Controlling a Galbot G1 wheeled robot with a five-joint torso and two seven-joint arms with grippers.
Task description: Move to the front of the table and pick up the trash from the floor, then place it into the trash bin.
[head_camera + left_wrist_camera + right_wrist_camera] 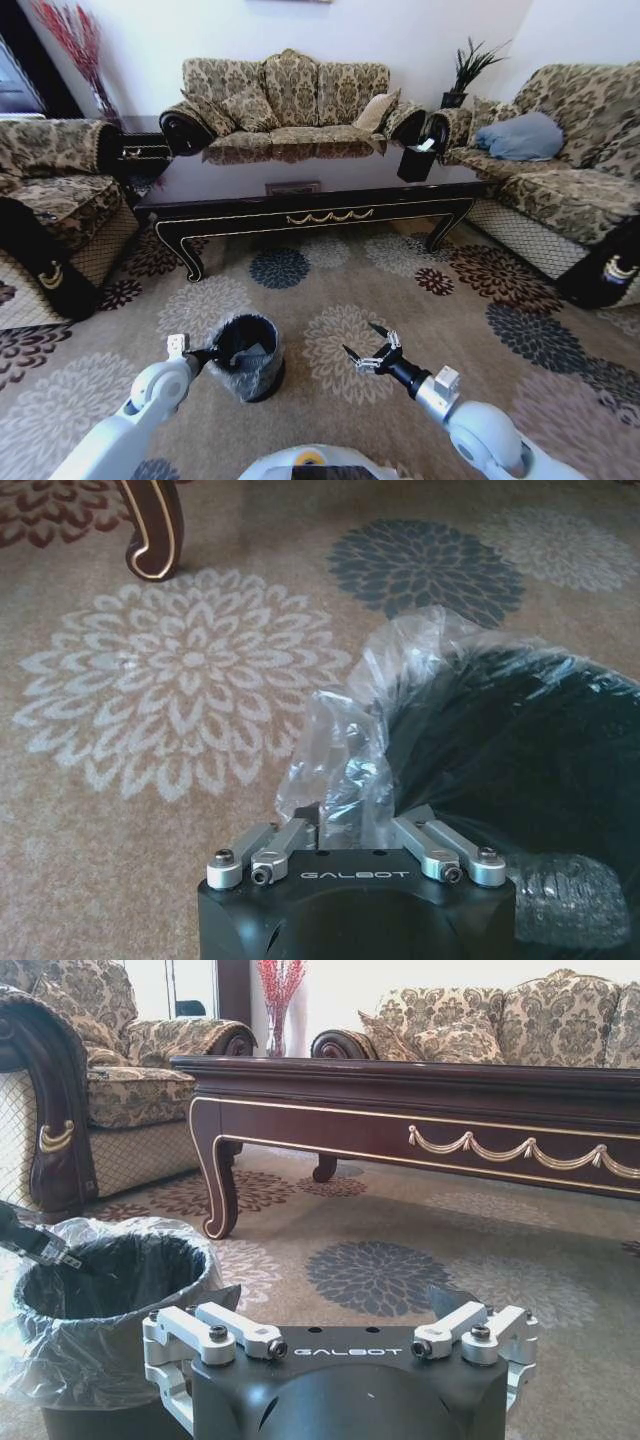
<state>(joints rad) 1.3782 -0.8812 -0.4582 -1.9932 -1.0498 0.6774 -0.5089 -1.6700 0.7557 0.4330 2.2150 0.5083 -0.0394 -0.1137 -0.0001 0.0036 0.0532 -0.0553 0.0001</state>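
The trash bin (250, 372) is small, round and black, lined with a crinkly clear bag, and stands on the floor (330, 290) just ahead of me. My left gripper (207, 355) is at the bin's left rim, with the bag's folded plastic right against it (358, 805); the right wrist view shows it over the rim (45, 1250). To the bin's right, my right gripper (366, 345) hangs open and empty above the carpet. The dark glossy table (320, 215) stands beyond. The trash is out of view; a pale patch lies inside the bin, unclear what.
Patterned sofas stand on the left (50, 200), at the back (290, 100) and on the right (570, 190). A black tissue box (415, 160) sits on the table. A curved table leg (222, 1185) stands beyond the bin.
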